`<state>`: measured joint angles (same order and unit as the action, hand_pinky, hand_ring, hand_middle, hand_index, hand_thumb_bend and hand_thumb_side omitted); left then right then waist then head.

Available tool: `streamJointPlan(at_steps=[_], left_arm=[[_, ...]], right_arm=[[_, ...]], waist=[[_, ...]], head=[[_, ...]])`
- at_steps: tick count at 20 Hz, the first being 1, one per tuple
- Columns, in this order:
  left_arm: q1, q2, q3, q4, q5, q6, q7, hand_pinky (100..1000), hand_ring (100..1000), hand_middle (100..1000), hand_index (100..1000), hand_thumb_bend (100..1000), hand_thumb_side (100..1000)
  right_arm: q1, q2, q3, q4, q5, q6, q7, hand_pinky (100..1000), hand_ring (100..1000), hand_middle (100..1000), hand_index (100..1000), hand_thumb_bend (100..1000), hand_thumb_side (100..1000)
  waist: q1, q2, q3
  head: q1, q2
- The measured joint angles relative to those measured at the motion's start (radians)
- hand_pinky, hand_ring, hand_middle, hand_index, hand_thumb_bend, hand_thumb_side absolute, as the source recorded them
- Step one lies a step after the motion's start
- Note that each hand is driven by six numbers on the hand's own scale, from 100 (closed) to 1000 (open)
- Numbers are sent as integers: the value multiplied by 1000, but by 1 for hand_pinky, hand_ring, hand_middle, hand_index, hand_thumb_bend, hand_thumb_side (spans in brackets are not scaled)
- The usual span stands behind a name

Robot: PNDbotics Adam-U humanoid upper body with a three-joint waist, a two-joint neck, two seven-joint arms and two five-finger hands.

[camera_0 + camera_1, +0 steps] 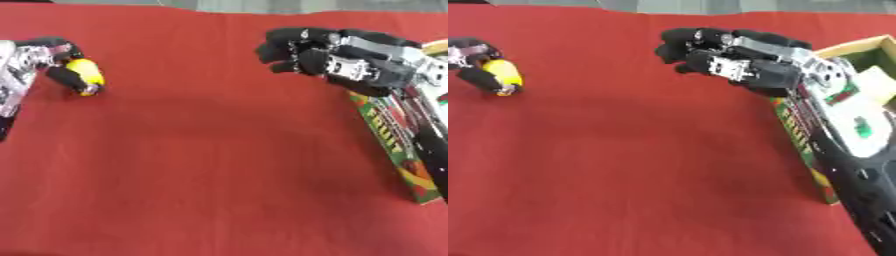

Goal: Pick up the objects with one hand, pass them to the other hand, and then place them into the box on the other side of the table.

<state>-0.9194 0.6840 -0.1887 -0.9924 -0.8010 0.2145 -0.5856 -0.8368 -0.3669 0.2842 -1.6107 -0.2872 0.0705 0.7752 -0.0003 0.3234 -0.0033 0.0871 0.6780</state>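
A small yellow object [86, 73] sits at the far left of the red table, and my left hand [39, 55] has its fingers curled round it, with a dark finger crossing its front. Whether the object rests on the cloth or hangs just above it I cannot tell. My right hand [728, 57] hovers over the table's upper right, fingers open, with nothing visible in them. It is just left of the box [800, 131], a cardboard box with a fruit print on its side wall. My right forearm covers much of the box.
The table is covered with a red cloth [219, 160]. Something pale [878, 81] lies inside the box near its far corner. Grey floor shows beyond the table's far edge.
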Motion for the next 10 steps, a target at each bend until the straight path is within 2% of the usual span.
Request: streamJointPlan(at_steps=[4,5,10], left_arm=[[2,0,0,-16,12,-5,5,724,717,643,578,136,136],[7,1,-2,-35,19,-9,12,698,681,613,557,100,126],[77,40,-24,-261,129,-11,73,681,628,573,540,100,132]], right_arm=[[0,0,-1,0,-1,-2,-1,991,1000,934,1000,100,660],[0,0,-3,-1,-4,-3,-3,991,1000,934,1000,100,633],[-12,-1,-23,-22,-33,-13,-40,987,1000,932,1000,100,587]], waist=[[-1,0,4],[-1,-1,4],[-1,-10,12]], head=[[0,0],[-1,0],[-9,1]])
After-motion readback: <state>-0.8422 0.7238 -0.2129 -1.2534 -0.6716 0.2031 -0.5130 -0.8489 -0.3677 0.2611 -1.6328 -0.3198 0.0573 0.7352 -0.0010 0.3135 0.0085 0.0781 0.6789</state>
